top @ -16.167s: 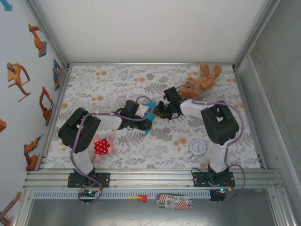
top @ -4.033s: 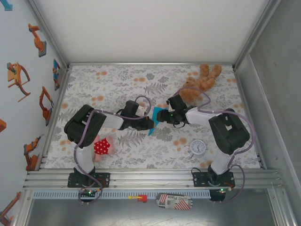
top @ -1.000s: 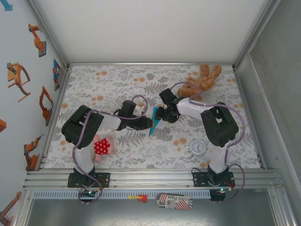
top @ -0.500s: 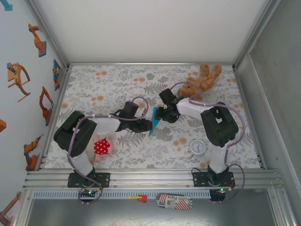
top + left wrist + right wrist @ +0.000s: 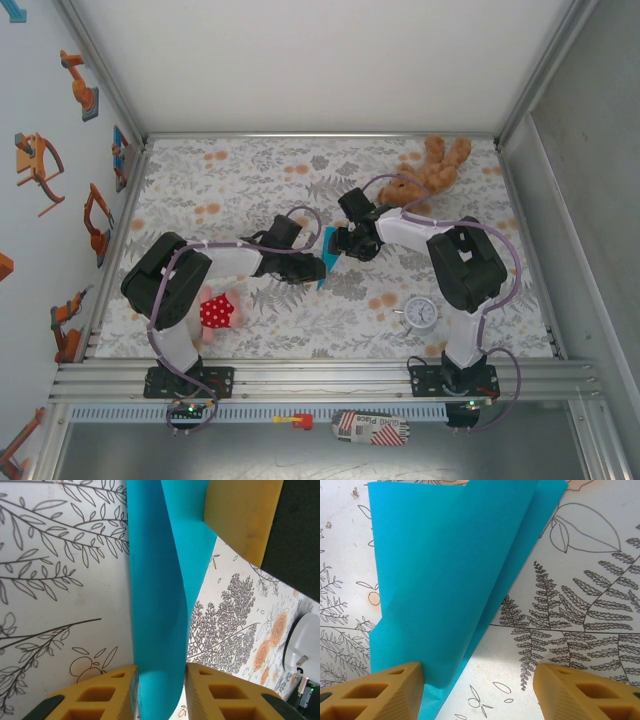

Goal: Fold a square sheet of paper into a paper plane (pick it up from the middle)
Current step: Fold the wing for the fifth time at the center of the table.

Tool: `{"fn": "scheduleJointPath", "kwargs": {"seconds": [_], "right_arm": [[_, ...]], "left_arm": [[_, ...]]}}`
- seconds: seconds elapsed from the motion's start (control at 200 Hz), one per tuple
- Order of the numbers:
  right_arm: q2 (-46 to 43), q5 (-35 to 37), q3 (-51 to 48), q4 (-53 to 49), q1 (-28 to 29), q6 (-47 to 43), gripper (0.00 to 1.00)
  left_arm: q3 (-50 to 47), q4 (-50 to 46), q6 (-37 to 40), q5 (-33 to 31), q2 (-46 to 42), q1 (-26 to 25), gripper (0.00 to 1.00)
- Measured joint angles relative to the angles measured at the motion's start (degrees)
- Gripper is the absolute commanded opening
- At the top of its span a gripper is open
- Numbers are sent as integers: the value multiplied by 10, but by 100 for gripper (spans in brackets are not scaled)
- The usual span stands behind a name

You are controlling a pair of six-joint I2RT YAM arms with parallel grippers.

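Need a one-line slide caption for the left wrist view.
Left claw closes on the folded blue paper over the floral table, a finger of the right claw at its far end.

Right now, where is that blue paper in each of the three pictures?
Top view: the blue paper is a thin sliver at mid-table, below-left of the brown teddy bear.
Left wrist view: the paper is a tall band running from top centre to bottom centre.
Right wrist view: the paper is a broad sheet across the upper left.
Shared landmark: the leaf-printed table cover lies behind the paper everywhere.
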Motion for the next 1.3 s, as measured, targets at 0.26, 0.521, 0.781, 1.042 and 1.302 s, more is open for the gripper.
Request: {"fn": "scheduleJointPath", "kwargs": {"seconds": [0.26, 0.521, 0.781, 1.042, 1.302], "right_arm": [[6, 1, 10, -11, 0, 3, 62], [13, 2, 19, -23, 0, 7, 62], [14, 3, 20, -25, 0, 7, 62], [21, 11, 27, -36, 2, 8, 61], [23, 17, 30, -41, 4, 12, 59]], "left_arm": [[4, -11, 3, -9, 5, 0, 20], [4, -11, 3, -12, 8, 0, 16], [8, -15, 3, -12, 12, 1, 16], [22, -33, 4, -13, 21, 1, 16], [37, -57, 9, -15, 26, 1, 17]]}}
